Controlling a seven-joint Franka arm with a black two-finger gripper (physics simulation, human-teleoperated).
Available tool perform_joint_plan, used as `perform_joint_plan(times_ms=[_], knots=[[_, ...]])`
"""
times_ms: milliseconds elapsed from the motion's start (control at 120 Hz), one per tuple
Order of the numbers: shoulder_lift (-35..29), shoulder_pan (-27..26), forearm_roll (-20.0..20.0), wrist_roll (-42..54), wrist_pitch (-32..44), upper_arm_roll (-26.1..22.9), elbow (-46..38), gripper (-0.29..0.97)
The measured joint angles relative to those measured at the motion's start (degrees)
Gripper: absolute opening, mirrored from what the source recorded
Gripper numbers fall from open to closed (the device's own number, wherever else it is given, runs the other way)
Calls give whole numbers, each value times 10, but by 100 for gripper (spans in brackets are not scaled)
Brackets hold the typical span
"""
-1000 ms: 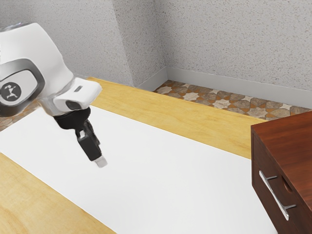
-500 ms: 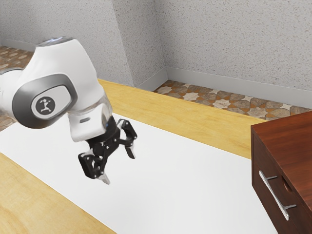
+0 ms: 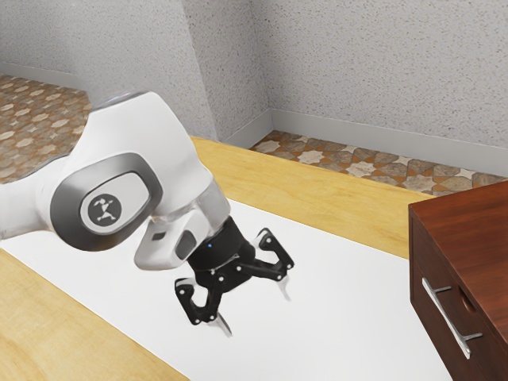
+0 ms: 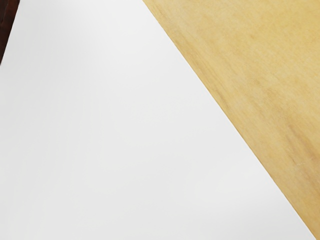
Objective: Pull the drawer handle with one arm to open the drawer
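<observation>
The pincer point(image 3: 254, 308) hovers low over the white table point(image 3: 341, 317), fingers spread wide and empty, seemingly readied to straddle a bar. The drawer handle point(image 3: 446, 313) lies at three o'clock from it, well apart, on the apparently unopened drawer point(image 3: 432, 266).

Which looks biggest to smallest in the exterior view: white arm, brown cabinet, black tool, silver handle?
1. white arm
2. brown cabinet, cut off
3. black tool
4. silver handle
Arm and tool are nearer the camera, so real sizes are unsure.
</observation>
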Motion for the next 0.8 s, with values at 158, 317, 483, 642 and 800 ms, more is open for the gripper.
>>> perform_joint_plan(times_ms=[158, 317, 483, 642, 800], knots=[[42, -24, -38, 42, 75, 0, 10, 68], [64, -36, -70, 74, 126, -2, 25, 68], [120, -50, -107, 100, 157, -3, 78, 68], [158, -65, -132, 118, 181, -3, 96, 68], [182, -70, -153, 133, 199, -2, 116, 69]])
